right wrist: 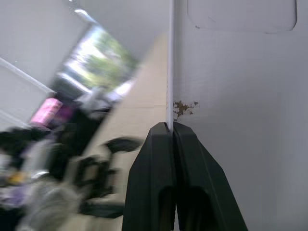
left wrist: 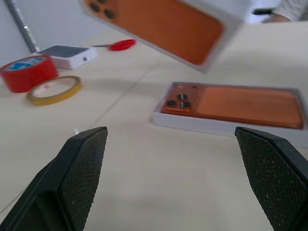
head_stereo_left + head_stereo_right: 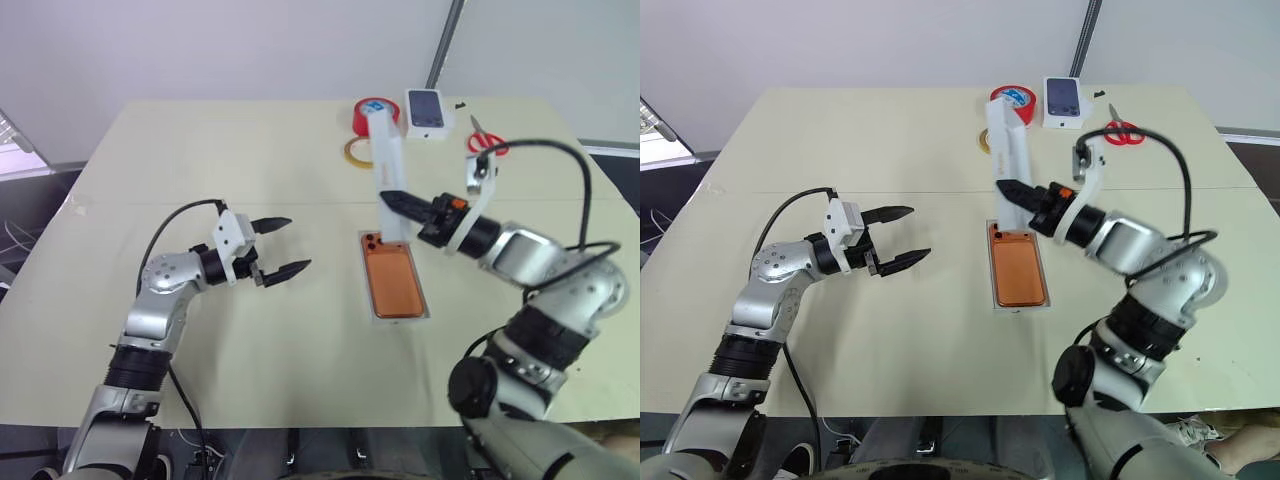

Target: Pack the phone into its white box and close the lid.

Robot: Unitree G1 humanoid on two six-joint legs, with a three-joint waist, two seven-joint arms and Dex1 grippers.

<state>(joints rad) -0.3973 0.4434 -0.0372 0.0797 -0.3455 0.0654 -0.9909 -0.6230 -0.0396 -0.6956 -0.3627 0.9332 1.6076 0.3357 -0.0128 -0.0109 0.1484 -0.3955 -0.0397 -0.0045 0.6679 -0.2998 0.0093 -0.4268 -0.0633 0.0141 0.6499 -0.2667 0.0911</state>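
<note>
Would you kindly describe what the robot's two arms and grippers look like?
Both arms are silver-grey metal with black joint bands and a loose black cable. The left gripper and right gripper each have two black pointed fingers with textured pads, on white brackets; the right wrist carries an orange mark.

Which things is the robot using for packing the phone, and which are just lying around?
Using:
phone
white box holding it
lid, pinched in the right gripper

Lying around:
red tape roll
yellow tape ring
scissors
small printed box
</note>
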